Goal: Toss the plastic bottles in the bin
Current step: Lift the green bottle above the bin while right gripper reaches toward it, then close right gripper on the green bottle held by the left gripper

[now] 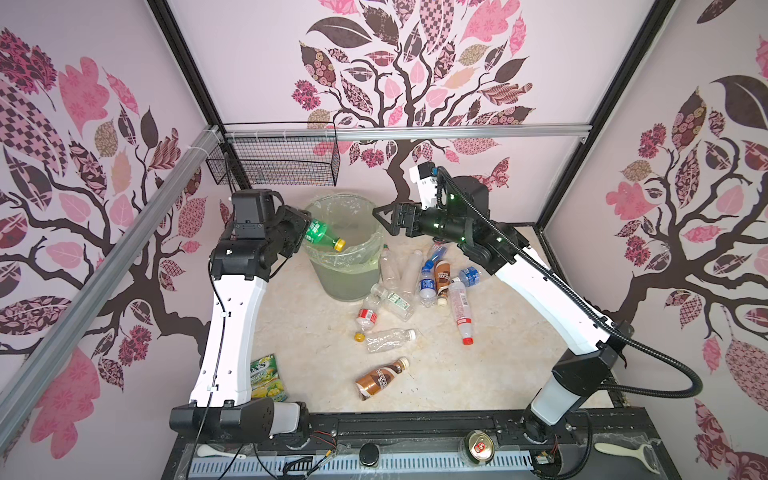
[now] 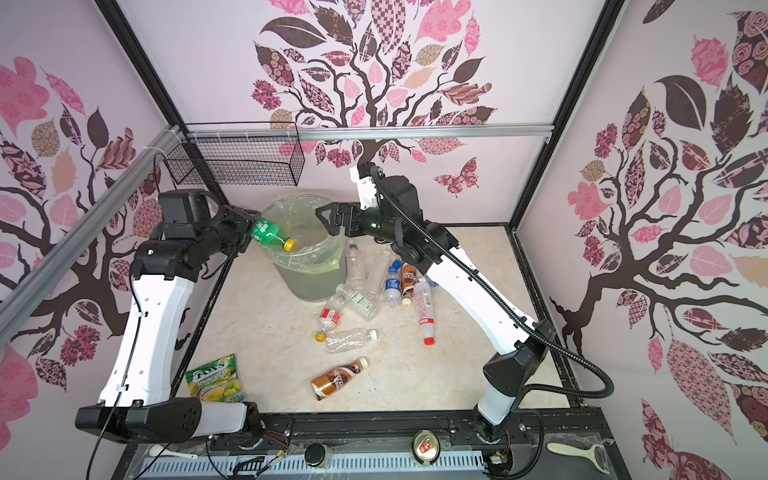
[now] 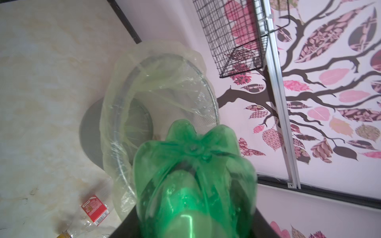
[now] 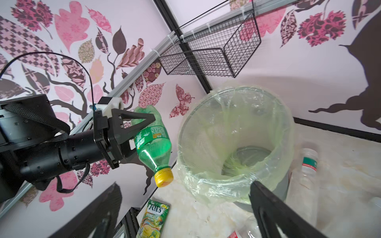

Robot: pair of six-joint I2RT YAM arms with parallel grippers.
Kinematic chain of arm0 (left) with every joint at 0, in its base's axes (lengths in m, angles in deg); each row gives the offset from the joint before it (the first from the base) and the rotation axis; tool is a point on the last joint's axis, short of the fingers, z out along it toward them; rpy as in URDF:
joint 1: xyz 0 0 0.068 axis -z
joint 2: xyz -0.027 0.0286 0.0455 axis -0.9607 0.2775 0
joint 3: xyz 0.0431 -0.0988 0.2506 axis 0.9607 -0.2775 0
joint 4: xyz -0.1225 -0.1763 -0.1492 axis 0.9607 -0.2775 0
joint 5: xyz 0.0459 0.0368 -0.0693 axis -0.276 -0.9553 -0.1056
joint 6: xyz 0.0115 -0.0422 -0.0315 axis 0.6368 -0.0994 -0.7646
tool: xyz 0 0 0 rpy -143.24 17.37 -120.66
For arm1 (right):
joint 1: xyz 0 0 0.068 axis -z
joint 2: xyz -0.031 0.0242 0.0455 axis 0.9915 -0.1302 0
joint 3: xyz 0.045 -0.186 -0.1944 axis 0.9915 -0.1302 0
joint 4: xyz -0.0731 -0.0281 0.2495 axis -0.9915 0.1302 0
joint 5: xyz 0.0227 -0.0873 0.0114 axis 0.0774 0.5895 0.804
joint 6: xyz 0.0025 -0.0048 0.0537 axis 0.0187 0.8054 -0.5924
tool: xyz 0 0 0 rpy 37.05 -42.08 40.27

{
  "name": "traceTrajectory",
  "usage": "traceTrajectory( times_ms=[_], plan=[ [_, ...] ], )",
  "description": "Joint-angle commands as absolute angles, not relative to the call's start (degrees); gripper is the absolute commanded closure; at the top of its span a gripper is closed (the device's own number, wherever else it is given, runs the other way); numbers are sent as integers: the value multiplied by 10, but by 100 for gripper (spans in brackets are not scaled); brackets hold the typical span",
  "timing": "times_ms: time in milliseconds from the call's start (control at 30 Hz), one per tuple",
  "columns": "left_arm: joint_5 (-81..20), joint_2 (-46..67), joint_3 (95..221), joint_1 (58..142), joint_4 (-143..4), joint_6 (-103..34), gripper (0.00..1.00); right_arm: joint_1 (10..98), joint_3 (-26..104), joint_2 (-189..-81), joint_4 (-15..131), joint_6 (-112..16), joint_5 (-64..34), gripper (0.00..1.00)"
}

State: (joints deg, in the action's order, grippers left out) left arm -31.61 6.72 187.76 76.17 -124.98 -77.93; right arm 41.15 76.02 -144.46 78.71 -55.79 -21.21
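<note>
One green bottle (image 4: 153, 148) is clamped in my left tool (image 4: 142, 131), gripped near its base, and hangs at the left side of the bin (image 1: 345, 286). In both top views its yellow cap (image 1: 340, 244) sits just inside the bagged rim, while the base end lies outside it, toward my wrist.

I judge the drop close but not safe. I should carry the bottle further toward the middle of the mouth before I part the tool. Otherwise the cap may catch the rim or the loose bag (image 4: 206, 185) and the bottle may tip out onto the tabletop (image 1: 316, 345).

Its long axis slants, base up and back toward my wrist, cap down and forward toward the bin.

My right tool (image 1: 380, 216) hovers empty above the bin's right rim, spread wide apart, and I should bring it in over the mouth to take the bottle's cap end from my left tool. Ten or so other bottles (image 1: 419, 286) lie on the tabletop right of the bin.
</note>
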Motion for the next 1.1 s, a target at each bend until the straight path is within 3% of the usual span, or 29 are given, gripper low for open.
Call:
traceTrajectory(
  times_ms=[0, 400, 1067],
  plan=[
    [-305, 82, 1911, 787, -1219, -757, 59, 399, 780, -1463, 776, -558, -240, 0],
    [-304, 178, 2030, 905, -1168, -728, 59, 398, 774, -1494, 772, -559, -250, 1],
    [-283, 156, 1977, 916, -1170, -745, 58, 414, 817, -1535, 771, -563, -221, 22]
  ],
)
